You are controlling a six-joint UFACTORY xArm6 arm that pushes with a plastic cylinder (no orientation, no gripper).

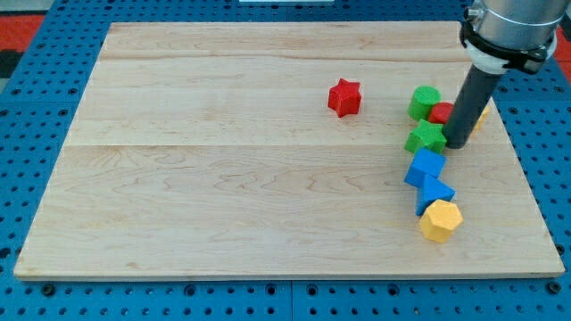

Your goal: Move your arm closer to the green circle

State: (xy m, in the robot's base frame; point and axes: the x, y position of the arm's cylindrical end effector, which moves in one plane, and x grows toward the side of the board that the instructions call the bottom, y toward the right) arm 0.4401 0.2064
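Observation:
The green circle (424, 102) is a round green block near the view's right side of the wooden board. My tip (457, 144) rests on the board just below and to the right of it, touching or nearly touching the right side of a green star (426, 137). A red block (441, 113) sits between the green circle and my rod, partly hidden by the rod. A yellow block (483, 116) shows only as a sliver behind the rod's right side.
A red star (344, 97) lies to the left of the green circle. Below the green star, two blue blocks (425, 167) (435, 192) and a yellow hexagon (440, 220) form a column. The board's right edge (526, 169) is close.

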